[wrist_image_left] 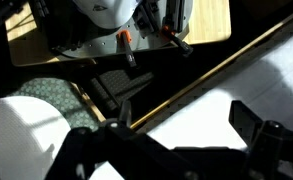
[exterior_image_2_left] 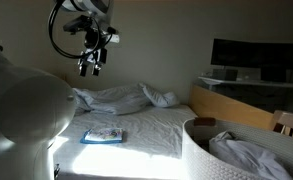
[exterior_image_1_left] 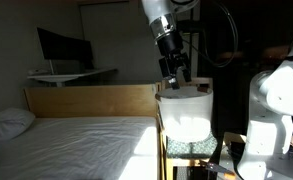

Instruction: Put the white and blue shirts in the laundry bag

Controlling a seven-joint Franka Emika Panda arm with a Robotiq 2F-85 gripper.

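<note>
The jaws were seen spread wide, and nothing was held between the two dark fingers [wrist_image_left: 254, 125] shown in the wrist view. They were carried in the air, pointed downward, by the black-and-white robot arm [exterior_image_1_left: 156, 20]. In an exterior view they were pictured just above the rolled rim of the tall white fabric laundry bag [exterior_image_1_left: 184, 112]. Whether they were placed directly over its mouth could not be told.

The bag was stood at the right end of the light wooden bed board [exterior_image_1_left: 91, 100], between that board and the robot's white body [exterior_image_1_left: 276, 100]. In an exterior view a bundle of crumpled white cloth [exterior_image_2_left: 248, 155] was seen lying inside the bag.

On the bed with white sheets [exterior_image_2_left: 156, 125], a flat printed white item with a bright blue edge was laid in a sunlit patch on the near side. A heap of rumpled white fabric [exterior_image_2_left: 116, 97] was spread along the far side. A white pillow [exterior_image_1_left: 6, 122] was set at the left end of the bed. Beyond the board, a dark monitor [exterior_image_1_left: 61, 45] was placed on a pale table [exterior_image_1_left: 76, 73].
</note>
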